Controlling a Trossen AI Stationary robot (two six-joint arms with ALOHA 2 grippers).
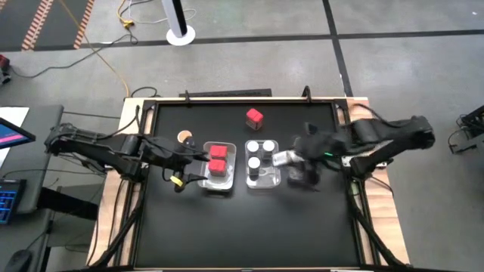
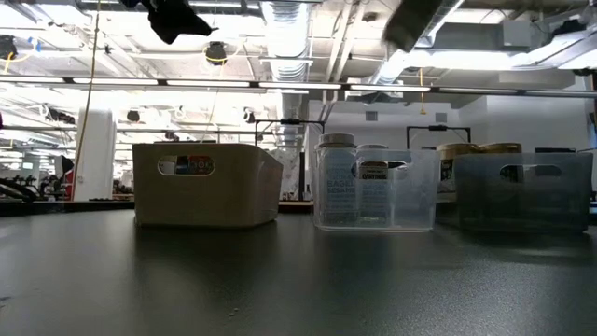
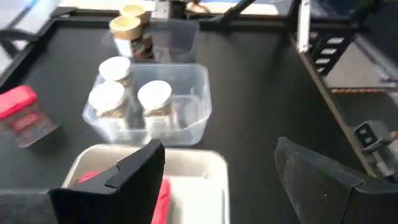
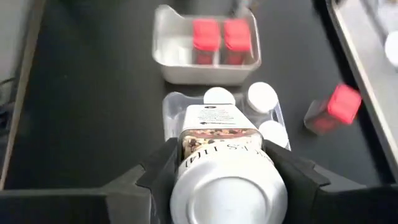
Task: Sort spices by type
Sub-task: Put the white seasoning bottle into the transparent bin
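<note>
The right gripper (image 4: 227,171) pinches a white-lidded round glass jar (image 4: 217,155) lying lengthwise, just beside the clear plastic tray (image 1: 262,181) of matching jars (nearest arm); the left gripper (image 3: 217,180), spread, hovers over the white tray (image 1: 215,185).

Bright overhead strip lighting — right arm (image 1: 318,155) motion-blurred.

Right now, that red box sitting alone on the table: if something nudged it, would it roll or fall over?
The lone red box looks cube-like with flat sides, so it would probably slide rather than roll. In the right wrist view it stands flat on its base, so it may not tip easily. It is small, likely light.
</note>
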